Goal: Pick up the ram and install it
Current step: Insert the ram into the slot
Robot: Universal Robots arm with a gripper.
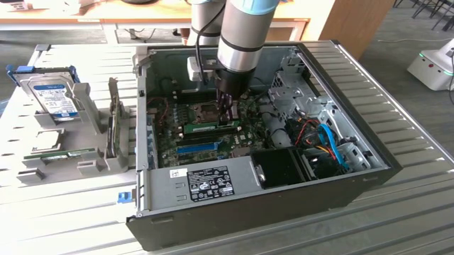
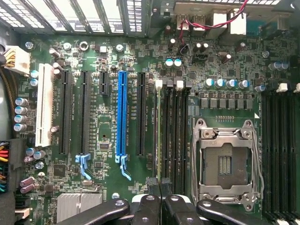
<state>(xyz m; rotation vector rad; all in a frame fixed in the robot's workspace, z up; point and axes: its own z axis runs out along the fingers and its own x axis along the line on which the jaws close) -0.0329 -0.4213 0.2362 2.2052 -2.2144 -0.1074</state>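
Long, thin green circuit-board ram [image 1: 209, 127] stands edge-up on green motherboard [image 2: 111, 119], directly under black gripper [image 2: 159, 183]; fingers pressed together.

Gripper [image 2: 159, 183] body cut off at wrist view edge; case sticker [image 1: 209, 183] txt too small to read.

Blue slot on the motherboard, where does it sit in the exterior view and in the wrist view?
Exterior view: blue slot lies between the CPU socket and the grey labelled panel.
Wrist view: blue slot stands between black slots, apart from the CPU socket.
Shared landmark: the CPU socket.
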